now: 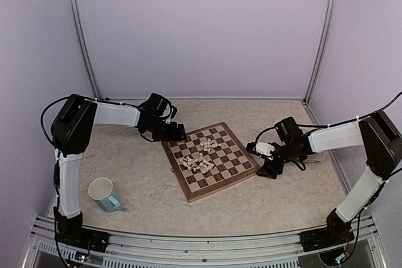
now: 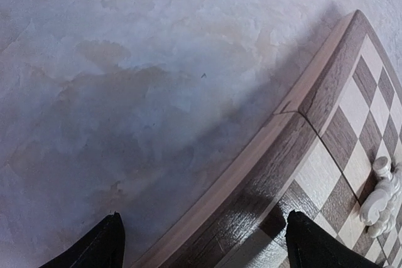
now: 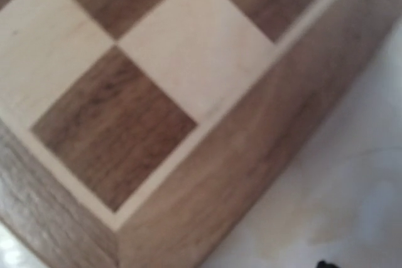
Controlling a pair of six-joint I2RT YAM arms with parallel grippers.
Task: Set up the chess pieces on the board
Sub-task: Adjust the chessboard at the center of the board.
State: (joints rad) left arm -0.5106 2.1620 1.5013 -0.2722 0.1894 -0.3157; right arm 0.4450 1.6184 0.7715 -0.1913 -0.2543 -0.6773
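The wooden board lies turned like a diamond in the middle of the table. Several cream chess pieces lie in a loose heap on its left half, most of them toppled. My left gripper is at the board's far left edge. In the left wrist view its fingertips stand wide open and empty, one over the table and one over the board, with a few pieces at the right. My right gripper is at the board's right corner. The right wrist view shows that corner very close and blurred, with the fingers almost wholly out of frame.
A pale blue cup stands at the near left of the table. The beige table top runs around the board. Lilac walls with metal posts enclose the back and both sides.
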